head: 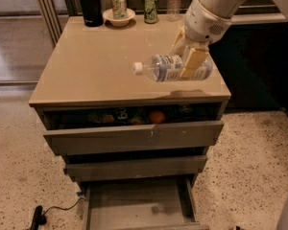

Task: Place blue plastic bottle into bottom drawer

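My gripper is shut on the blue plastic bottle. It holds the bottle sideways in the air above the front right part of the cabinet top, white cap pointing left. One cream finger crosses the bottle's label in front. The bottom drawer is pulled open at the foot of the cabinet and shows a plain grey floor with nothing in it. The bottle hangs high above it and a little to its right.
The top drawer is partly open with fruit and cans inside. The middle drawer is slightly open. At the back of the cabinet top stand a black flask, a can in a bowl, a second can and a clear bottle. A cable lies on the floor.
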`<state>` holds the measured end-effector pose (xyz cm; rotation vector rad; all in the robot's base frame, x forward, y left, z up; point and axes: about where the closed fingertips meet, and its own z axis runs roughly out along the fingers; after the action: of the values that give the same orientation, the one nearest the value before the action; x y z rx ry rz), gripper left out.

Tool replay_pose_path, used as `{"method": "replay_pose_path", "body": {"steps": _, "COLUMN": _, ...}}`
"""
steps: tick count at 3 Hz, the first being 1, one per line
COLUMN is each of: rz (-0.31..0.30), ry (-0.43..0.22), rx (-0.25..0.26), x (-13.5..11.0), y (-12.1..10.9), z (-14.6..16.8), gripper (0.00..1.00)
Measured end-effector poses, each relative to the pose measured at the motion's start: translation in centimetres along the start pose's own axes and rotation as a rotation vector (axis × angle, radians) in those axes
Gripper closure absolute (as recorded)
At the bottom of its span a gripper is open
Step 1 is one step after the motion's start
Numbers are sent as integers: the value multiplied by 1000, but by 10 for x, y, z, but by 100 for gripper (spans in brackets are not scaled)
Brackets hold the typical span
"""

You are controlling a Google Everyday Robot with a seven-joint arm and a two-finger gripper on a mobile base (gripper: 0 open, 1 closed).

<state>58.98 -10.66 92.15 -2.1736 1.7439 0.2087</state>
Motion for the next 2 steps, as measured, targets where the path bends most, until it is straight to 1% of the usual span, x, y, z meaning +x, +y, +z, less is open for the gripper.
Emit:
{"method": "replay_pose_path", "body": {"steps": 1, "rz": 39, "ry": -16, "rx": -24, "x": 14, "y": 23, "z": -1, "gripper": 100}}
{"method": "replay_pose_path", "body": {"steps": 2, "rz": 69, "ry": -50, "rx": -43, "x": 15, "y": 58, "z": -4, "gripper": 100}}
